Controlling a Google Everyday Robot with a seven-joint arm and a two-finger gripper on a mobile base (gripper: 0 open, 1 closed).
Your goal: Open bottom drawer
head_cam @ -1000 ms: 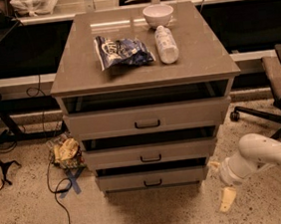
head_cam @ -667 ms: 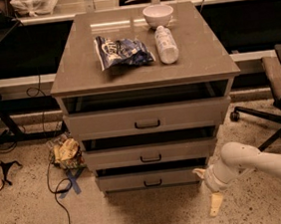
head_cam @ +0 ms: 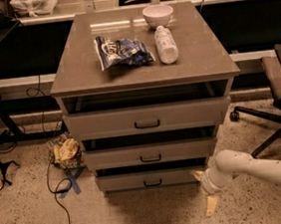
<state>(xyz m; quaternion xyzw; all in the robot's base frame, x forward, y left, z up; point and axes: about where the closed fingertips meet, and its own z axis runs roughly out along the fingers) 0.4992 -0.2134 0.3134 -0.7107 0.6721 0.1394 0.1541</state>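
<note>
Since a second ago the arm has lowered the hand a little, keeping it just beside the lower right corner of the bench. It now hangs low, pointing down at the floor, and it is wide open.

At the foot of the bench, under the middle drawer and the top drawer, sits the bottom drawer. It looks all but shut, with only a dark slit above its front. Its black bar handle is untouched, well to the left of the hand and a little higher.

Several things could go wrong. The hand sits lower than the handle and aims downward, so a straight slide left would likely pass beneath the bar or scrape the floor; it needs to lift and turn toward the drawer front first. The wrist is already close to the bench's corner, so turning there risks knocking the frame or pushing the drawer shut. The bar is small and shallow, so a shallow grip could slip off when the pull begins. The middle drawer's handle lies directly above, so coming in too high could open the wrong drawer. A jolt to the bench could roll the bottle lying beside the chip bag and bowl.
</note>
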